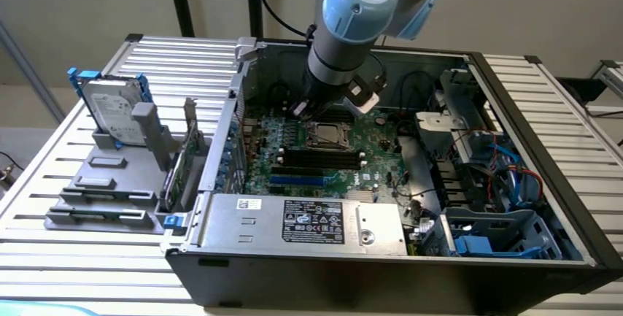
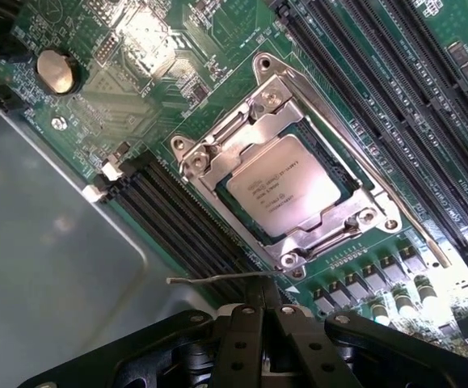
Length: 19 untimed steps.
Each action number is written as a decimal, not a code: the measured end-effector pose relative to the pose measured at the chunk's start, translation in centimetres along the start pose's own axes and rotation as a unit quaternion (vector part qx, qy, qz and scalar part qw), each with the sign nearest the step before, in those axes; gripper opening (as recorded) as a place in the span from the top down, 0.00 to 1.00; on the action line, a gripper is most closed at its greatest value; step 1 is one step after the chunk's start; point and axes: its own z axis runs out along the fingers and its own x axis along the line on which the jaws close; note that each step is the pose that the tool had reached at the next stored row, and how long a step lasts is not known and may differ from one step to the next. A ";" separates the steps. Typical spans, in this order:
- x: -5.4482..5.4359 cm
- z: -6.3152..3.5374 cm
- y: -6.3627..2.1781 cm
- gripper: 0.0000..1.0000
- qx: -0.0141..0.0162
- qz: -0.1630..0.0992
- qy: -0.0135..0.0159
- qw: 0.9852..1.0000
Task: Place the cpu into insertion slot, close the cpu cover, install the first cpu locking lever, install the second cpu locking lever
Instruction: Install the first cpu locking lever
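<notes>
The arm [image 1: 343, 35] reached steeply down into the open case [image 1: 545, 185] on the table [image 1: 58, 185], its wrist tipped slightly toward the exterior view's left. The gripper [image 1: 308, 115] hung just above the board [image 2: 217, 48], right beside the slot [image 2: 340, 179]. In the wrist view the fingers [image 2: 246, 323] were drawn narrow, close together, at one edge of the slot.

The cpu [image 2: 282, 184] lay flat in the slot, its metal top showing through the window of the cover [image 2: 242, 129], which was folded down over it. A long lever [image 2: 379, 182] ran straight along one side of the slot. A thin lever [image 2: 217, 280] lay across the slot's edge nearest the gripper, and its end met the fingertips; they were not pinching it.

Memory slots [image 2: 379, 97] crowded the slot just past the long lever, and more memory slots [image 2: 177, 218] ran close along the opposite side. Past those, a grey panel [image 2: 48, 242] closed in. Directly above the slot the case was open.
</notes>
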 end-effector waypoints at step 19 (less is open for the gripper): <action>0.3 0.50 0.01 0.89 -0.003 0.000 -0.003 1.000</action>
